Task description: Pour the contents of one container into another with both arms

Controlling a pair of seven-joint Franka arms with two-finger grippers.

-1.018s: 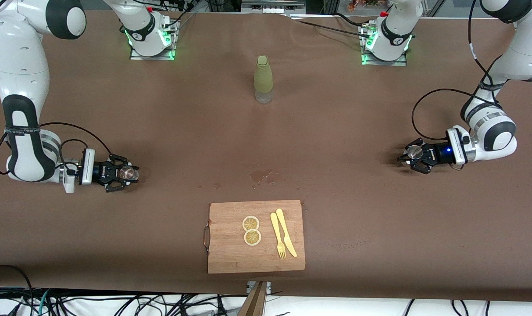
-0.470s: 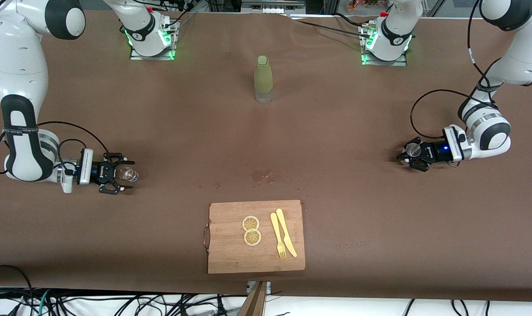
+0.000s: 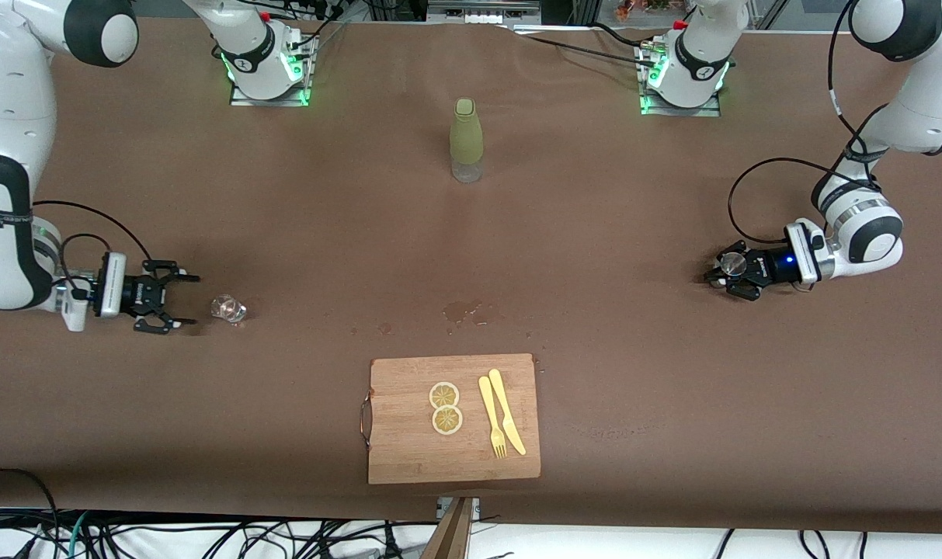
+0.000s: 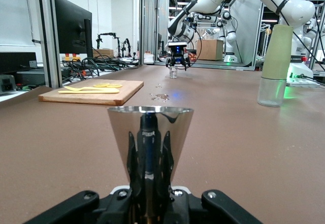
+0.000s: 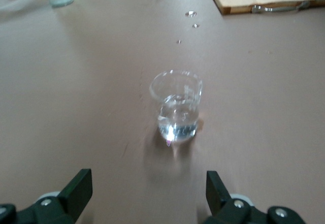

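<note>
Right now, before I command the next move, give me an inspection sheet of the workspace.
Surface: brown table, small wet spots near the middle.
Job's things: clear glass upright, some liquid in it, toward the right arm's end; metal cup upright.
Clutter: green bottle upright; cutting board nearest the front camera, carrying two lemon slices, a fork and a knife.
Grippers: right gripper open, clear of the glass; left gripper shut on the metal cup.
Cables: black loops on both wrists; a tangle below the table edge.
Surroundings: monitor and frames off the table.
</note>
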